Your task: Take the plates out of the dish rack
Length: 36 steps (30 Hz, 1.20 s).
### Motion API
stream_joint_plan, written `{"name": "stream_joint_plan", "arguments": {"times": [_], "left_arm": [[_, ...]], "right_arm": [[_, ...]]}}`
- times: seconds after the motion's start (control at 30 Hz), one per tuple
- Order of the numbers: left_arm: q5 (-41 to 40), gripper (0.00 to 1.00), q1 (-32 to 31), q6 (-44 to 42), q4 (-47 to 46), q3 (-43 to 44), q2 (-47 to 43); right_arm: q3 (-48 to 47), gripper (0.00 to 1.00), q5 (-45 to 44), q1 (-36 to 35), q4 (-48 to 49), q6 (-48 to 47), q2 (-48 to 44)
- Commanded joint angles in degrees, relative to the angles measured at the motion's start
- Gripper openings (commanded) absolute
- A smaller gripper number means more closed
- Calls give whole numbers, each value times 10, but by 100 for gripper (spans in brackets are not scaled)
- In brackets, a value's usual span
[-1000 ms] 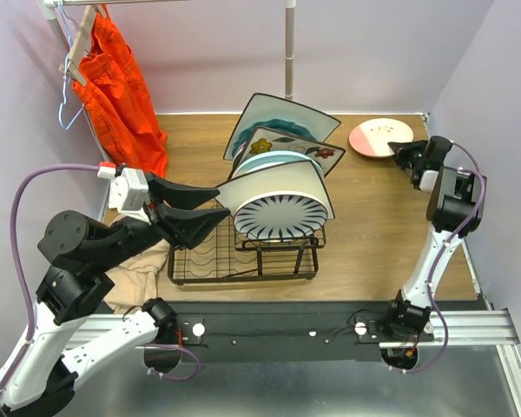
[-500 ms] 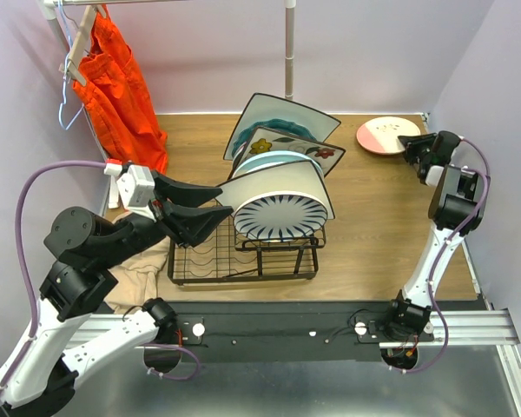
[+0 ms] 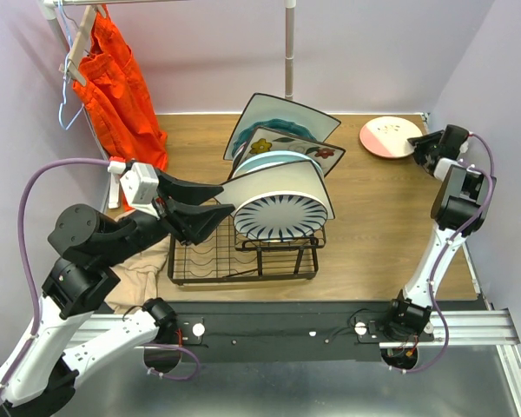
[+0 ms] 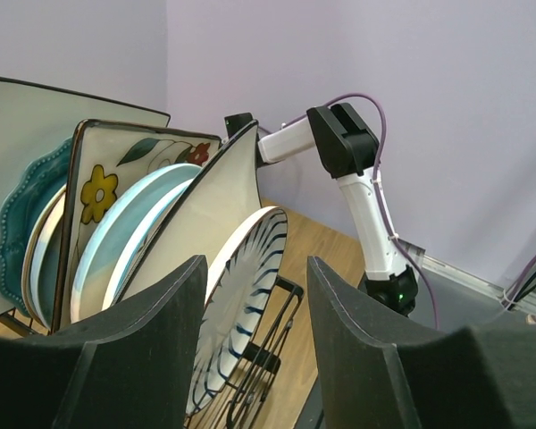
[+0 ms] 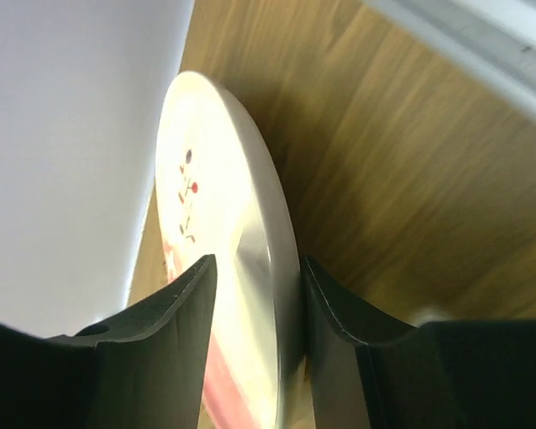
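Observation:
The black wire dish rack (image 3: 243, 265) stands mid-table with several plates upright in it. Frontmost is a round plate with dark blue radial stripes (image 3: 282, 215) (image 4: 246, 295), and behind it a cream square plate (image 3: 278, 184) (image 4: 210, 214). A flower-print square plate (image 3: 300, 146) (image 4: 116, 161) and a teal scalloped one (image 4: 18, 214) stand further back. My left gripper (image 3: 221, 201) (image 4: 256, 268) is open just left of the striped plate, holding nothing. A pink-and-cream plate (image 3: 389, 136) (image 5: 210, 197) lies flat at the far right corner. My right gripper (image 3: 421, 143) (image 5: 255, 268) is open with that plate's rim between its fingers.
An orange garment (image 3: 117, 87) hangs on a rail at the back left. A beige cloth (image 3: 139, 274) lies left of the rack. A metal pole (image 3: 289, 48) rises behind the rack. Walls close in on the left, back and right, the right one close by the pink plate.
My right arm carried the pink-and-cream plate further right toward the corner and its jaws widened around the rim. My left gripper edged slightly toward the rack.

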<state>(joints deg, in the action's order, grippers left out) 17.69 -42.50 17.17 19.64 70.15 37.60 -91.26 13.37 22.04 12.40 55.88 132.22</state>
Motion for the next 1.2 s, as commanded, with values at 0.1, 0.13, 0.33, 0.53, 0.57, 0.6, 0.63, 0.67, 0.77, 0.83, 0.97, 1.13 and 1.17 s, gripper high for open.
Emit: {"name": "stream_joint_plan", "arguments": {"times": [0.1, 0.13, 0.33, 0.53, 0.57, 0.6, 0.63, 0.67, 0.77, 0.83, 0.97, 1.13, 1.17], "left_arm": [[-12, 58, -2, -10, 12, 2, 6], [-12, 58, -3, -11, 12, 3, 7], [-10, 58, -3, -11, 13, 3, 9], [-13, 58, -2, -12, 14, -2, 1], [-18, 58, -3, -12, 15, -3, 0], [-20, 58, -3, -15, 17, -4, -1], [-24, 58, -2, -19, 22, -3, 1], [-30, 58, -2, -21, 29, -1, 4], [-40, 57, -2, -34, 48, 10, 9], [-45, 57, -2, -41, 53, 14, 8], [-57, 58, -2, -55, 62, 17, 6], [-57, 57, -3, -70, 73, 28, 12], [-59, 57, -2, -74, 73, 26, 11]], "right_arm": [[-34, 51, -65, 16, -38, -53, 8], [-34, 51, -67, 16, -41, -56, 8], [-25, 51, -111, 16, -74, -74, -13], [-2, 51, -124, 15, -95, -91, -57], [6, 51, -128, 15, -96, -89, -80], [12, 51, -129, 15, -99, -88, -89], [12, 51, -126, 15, -116, -90, -98], [8, 52, -124, 15, -123, -90, -103], [31, 52, -110, 14, -157, -94, -141], [46, 52, -99, 13, -161, -102, -178], [65, 52, -61, 9, -176, -129, -231], [64, 53, 35, -11, -231, -185, -299], [66, 53, 46, -19, -240, -197, -332]]}}
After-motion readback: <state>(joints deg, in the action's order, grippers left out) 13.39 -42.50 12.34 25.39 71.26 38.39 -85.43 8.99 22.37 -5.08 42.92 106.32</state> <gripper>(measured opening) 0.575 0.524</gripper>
